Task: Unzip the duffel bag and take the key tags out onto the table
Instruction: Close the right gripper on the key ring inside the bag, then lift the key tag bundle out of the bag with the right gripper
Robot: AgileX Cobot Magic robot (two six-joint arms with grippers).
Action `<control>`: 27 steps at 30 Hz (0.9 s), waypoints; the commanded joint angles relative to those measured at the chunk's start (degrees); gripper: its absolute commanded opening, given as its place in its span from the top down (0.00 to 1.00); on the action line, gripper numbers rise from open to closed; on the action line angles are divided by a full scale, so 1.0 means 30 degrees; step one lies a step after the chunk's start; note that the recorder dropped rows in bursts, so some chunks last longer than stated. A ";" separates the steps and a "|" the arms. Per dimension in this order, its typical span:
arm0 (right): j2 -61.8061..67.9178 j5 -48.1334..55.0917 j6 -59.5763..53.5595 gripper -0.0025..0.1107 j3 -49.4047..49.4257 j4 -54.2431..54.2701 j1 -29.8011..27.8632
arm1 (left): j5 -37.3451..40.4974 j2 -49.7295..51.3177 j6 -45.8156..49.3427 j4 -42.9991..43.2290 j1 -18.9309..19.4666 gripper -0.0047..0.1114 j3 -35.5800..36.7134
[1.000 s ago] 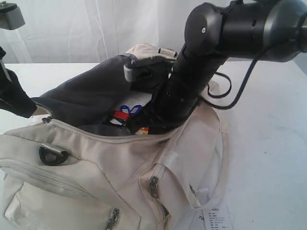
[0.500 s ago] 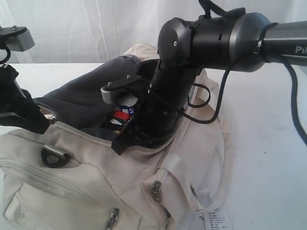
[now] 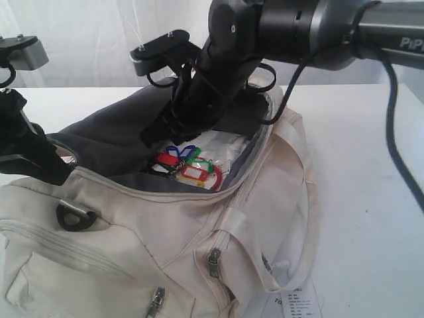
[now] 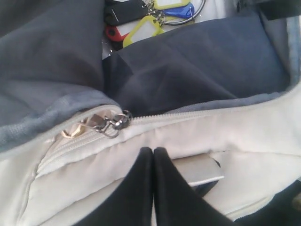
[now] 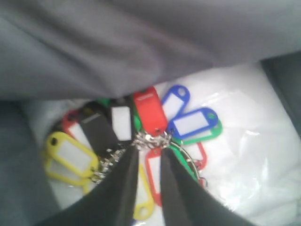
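Note:
The cream duffel bag (image 3: pixel 132 252) lies unzipped on the white table (image 3: pixel 371 199), its dark lining folded back. The key tags (image 3: pixel 189 169) lie inside on white plastic, a bunch of red, blue, green and yellow fobs (image 5: pixel 149 110) on metal rings. My right gripper (image 3: pixel 149 138) hangs just above them with its jaws a little apart (image 5: pixel 149 149), tips beside the rings, nothing gripped. My left gripper (image 4: pixel 153 149) is shut at the bag's left end, tips against cream fabric near the zip pull (image 4: pixel 113 123). The tags (image 4: pixel 155 19) show beyond the lining.
A black D-ring (image 3: pixel 74 215) sits on the bag's front. A white paper label (image 3: pixel 295 301) lies on the table by the bag's near corner. A pale webbing strap (image 3: pixel 301 199) loops down the bag's right side. The right arm's cable (image 3: pixel 397 132) hangs over the table.
The right arm has lifted up and back out of the bag's opening, uncovering the key tags, and its jaws have parted slightly. The left gripper has moved a little down and to the right.

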 commanded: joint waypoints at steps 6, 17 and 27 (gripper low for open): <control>0.2376 -0.0274 0.0323 0.31 -0.0034 -0.1097 -0.0041 | 0.0427 -0.0217 0.0051 -0.0338 0.0031 0.96 0.0110; 0.4228 -0.0681 0.1219 0.52 -0.0034 -0.1285 -0.0041 | 0.0352 -0.0217 0.0236 -0.0505 0.0031 0.96 0.0110; 0.3102 -0.0010 0.3170 0.98 -0.0111 -0.4806 -0.0041 | 0.0440 -0.0217 0.0360 -0.0674 0.0031 0.96 0.0110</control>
